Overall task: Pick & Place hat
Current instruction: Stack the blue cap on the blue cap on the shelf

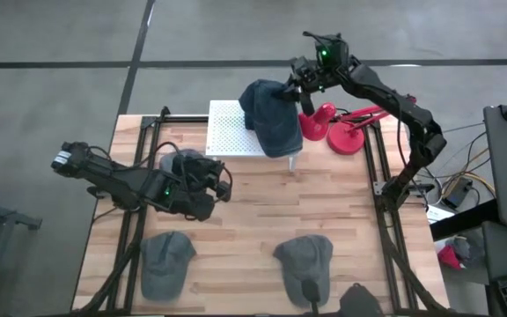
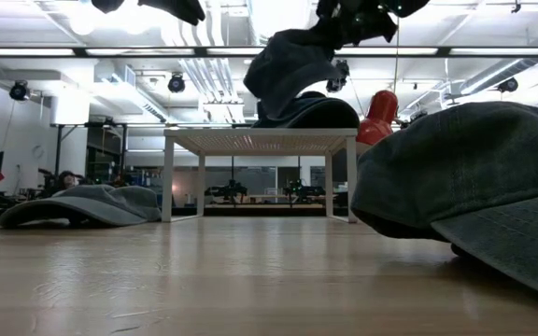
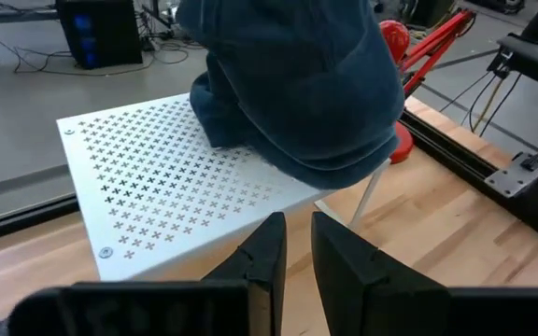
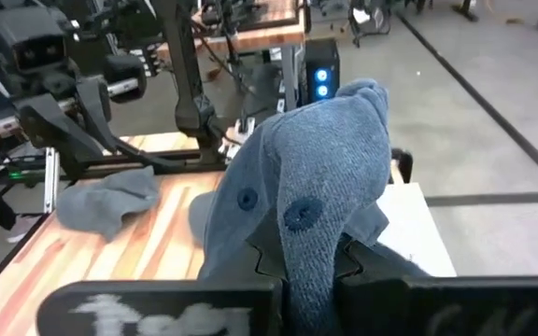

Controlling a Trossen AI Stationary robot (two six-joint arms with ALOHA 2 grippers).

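Note:
A blue hat droops from my right gripper over the right part of a white perforated stand. Its lower part seems to rest on the stand's top and overhangs the right edge. My right gripper is shut on the hat. My left gripper hovers level in front of the stand, on its near-left side. Its fingers stand a narrow gap apart with nothing between them. A dark hat lies on the table beside the left arm. My right gripper pinches the cloth of the hat's crown between its two fingers, close to the eyelets. It comes roughly level from the table's far right. The crown bunches over the fingers and hides the pads. The hat sags from the hold toward the stand.
Two grey hats lie on the wooden table near its front edge. A red desk lamp stands right of the stand. Black rails run along both table sides.

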